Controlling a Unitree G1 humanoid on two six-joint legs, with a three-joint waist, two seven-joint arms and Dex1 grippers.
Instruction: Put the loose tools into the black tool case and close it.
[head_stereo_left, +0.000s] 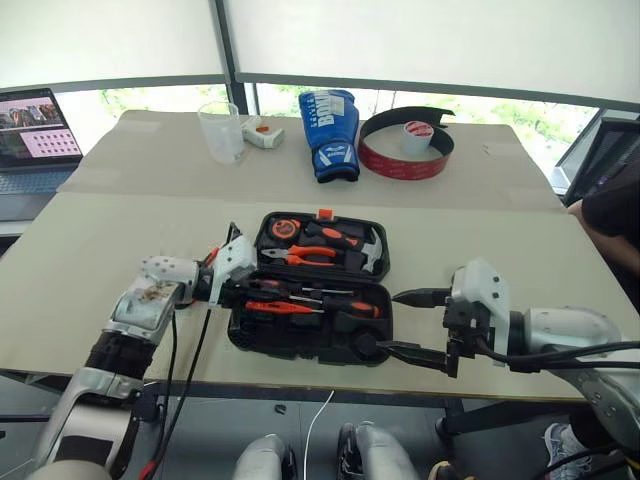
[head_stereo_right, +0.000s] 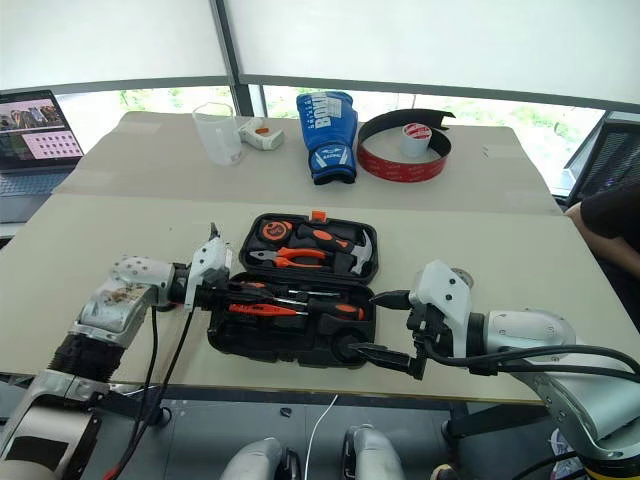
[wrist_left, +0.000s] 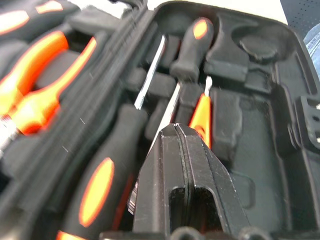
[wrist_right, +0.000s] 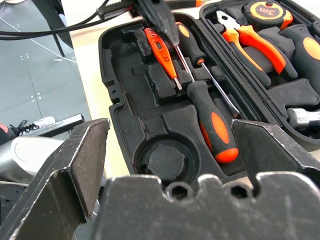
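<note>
Case (head_stereo_left: 300, 340) open on table (head_stereo_left: 90, 260), near front edge. Two screwdrivers (wrist_right: 212, 117) and orange tester (wrist_right: 160, 50) lie in near half; pliers (head_stereo_left: 300, 256), hammer, tape measure in far half. Left gripper (wrist_left: 179, 165) over tester end, fingers pressed together, empty. Right gripper (head_stereo_left: 410, 325) beside case's right end, fingers spread.

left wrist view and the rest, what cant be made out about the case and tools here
- Left wrist view: the shut left gripper covers the nearer end of the tester screwdriver.
- Right wrist view: the open right gripper cuts off the near edge of the tool case.
- Eye views: utility knife too small to find.
</note>
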